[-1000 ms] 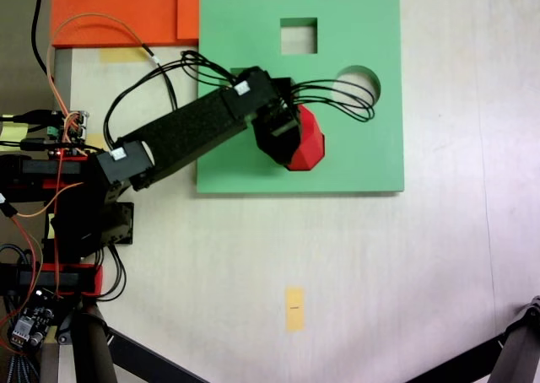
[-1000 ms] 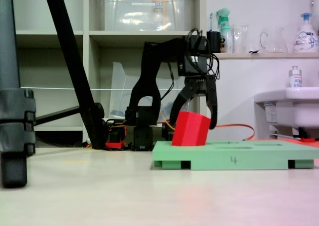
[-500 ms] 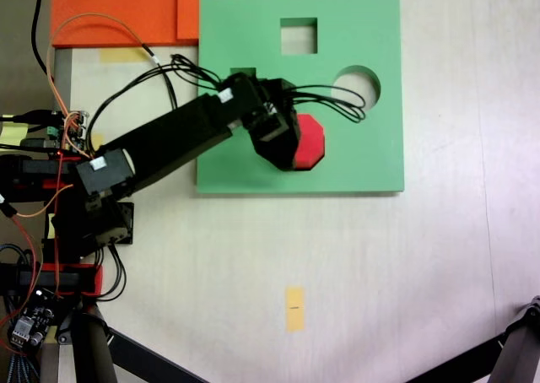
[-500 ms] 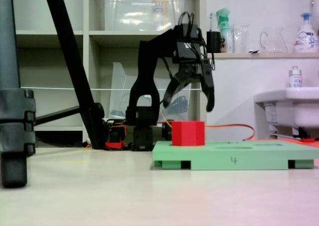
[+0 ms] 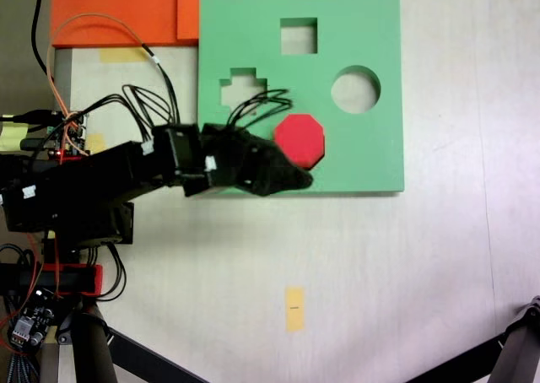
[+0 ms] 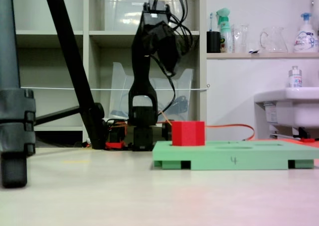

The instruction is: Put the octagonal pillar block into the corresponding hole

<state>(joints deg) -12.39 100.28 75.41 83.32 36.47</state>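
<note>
Pale tabletop (image 5: pixel 380 265), white shelving (image 6: pixel 89 61) behind, wall shelf (image 6: pixel 259 55) with bottles (image 6: pixel 305 31) and jug (image 6: pixel 269 39), white sink (image 6: pixel 289 109) at right, even indoor light

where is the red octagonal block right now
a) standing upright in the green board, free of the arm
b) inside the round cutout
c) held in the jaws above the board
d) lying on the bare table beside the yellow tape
a: the octagonal block stands upright in the green board, below-left of the round cutout in the top-down fixed view; the low fixed view shows the arm raised well above the block.
</note>
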